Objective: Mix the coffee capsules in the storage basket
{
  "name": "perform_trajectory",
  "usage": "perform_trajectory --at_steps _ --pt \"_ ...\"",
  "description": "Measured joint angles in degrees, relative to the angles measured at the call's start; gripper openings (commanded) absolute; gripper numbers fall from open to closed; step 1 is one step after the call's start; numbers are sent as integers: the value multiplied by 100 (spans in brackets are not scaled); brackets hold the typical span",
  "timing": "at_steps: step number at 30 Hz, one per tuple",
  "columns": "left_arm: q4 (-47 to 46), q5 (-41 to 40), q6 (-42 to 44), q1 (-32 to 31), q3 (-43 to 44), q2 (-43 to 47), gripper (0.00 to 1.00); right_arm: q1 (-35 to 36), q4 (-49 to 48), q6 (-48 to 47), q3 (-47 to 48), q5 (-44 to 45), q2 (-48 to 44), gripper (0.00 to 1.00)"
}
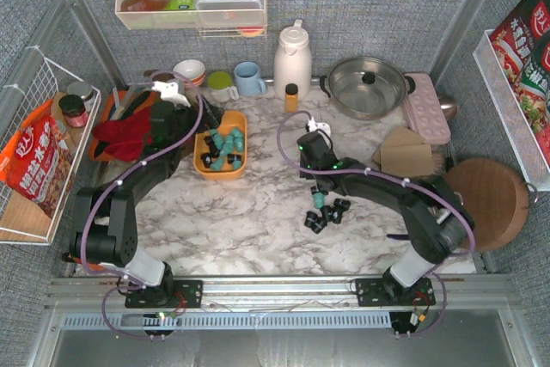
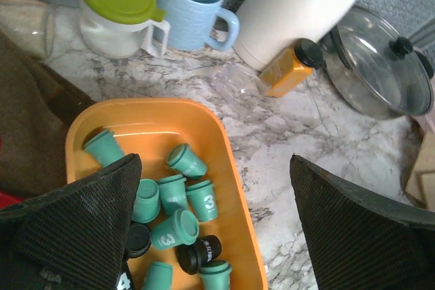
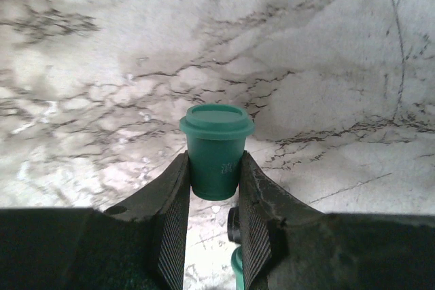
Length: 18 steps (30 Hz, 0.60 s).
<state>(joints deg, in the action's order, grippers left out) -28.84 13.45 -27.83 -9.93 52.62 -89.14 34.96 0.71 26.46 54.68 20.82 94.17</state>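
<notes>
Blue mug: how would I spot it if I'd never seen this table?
Look to the back of the marble table, where a tall white jug stands. Just left of the jug sits the mug. Its left neighbour, a clear cup, wears a green lid; the mug is pale blue, open-topped, handle towards the jug.

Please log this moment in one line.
left gripper: open by basket | right gripper: shut on teal capsule | loose capsules: on table

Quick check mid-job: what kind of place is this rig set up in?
Likely a mock kitchen counter inside a test booth: marble-look worktop, a white thermos jug, a lidded pot and blue mug along the back, grey fabric walls around.
</notes>
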Motion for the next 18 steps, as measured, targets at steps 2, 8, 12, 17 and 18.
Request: perform_trajectory --at_steps 2,8,12,17,18 --pt "-39 2 229 -138 -33 44 99 7 -4 -120 -101 -87 -374 13" --pt "-680 380 1668 -894 -664 361 99 9 -428 -433 -704 -855 -1805 13" --pt "-1233 1185 2771 -1386 -1244 560 99 26 -905 -566 -1003 -1679 -2579 13" --pt "-2138 2114 3873 -1781 -1963 717 99 111 -1316 -599 -1318 -2350 -3257 13" --pt "-2271 2269 4054 -1875 -2057 737 99 140 -1408 -599 -1360 -2439 -3344 13"
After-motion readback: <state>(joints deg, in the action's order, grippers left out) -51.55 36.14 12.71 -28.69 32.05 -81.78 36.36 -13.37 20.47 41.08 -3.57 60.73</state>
